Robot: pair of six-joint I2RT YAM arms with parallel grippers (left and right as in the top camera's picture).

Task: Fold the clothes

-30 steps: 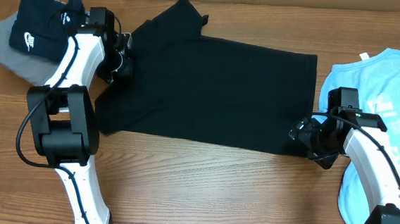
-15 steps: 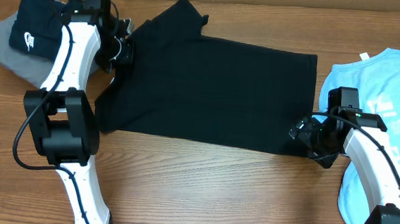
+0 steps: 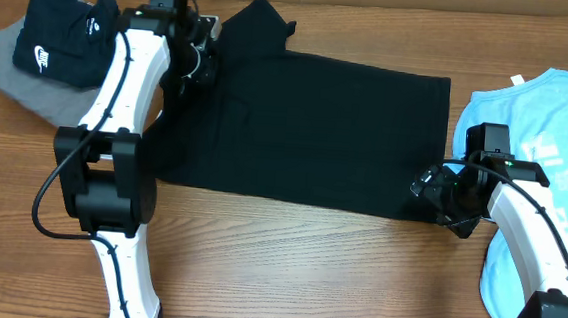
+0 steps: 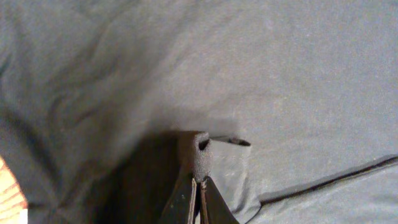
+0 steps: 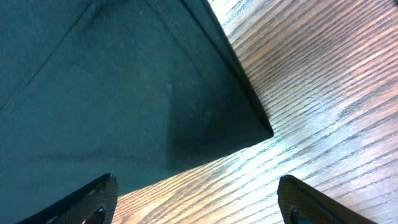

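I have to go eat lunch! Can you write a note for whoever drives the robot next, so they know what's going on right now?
Left pincer: shut on a pinch of the black T-shirt near its upper left.
Right pincer: open, over the shirt's lower right corner, holding nothing.
Shirt: mostly flat on the table.
Done: left side gripped; no finished fold.
Left to do: fold it over and finish.

Black T-shirt (image 3: 316, 131) spread flat on wooden table (image 3: 288, 250). Left gripper (image 3: 202, 65) at its upper-left part; right gripper (image 3: 440, 195) at lower-right corner. Light blue garment (image 3: 556, 138) far right. Swoosh garment (image 3: 52, 38) atop grey garment (image 3: 0, 64) far left.
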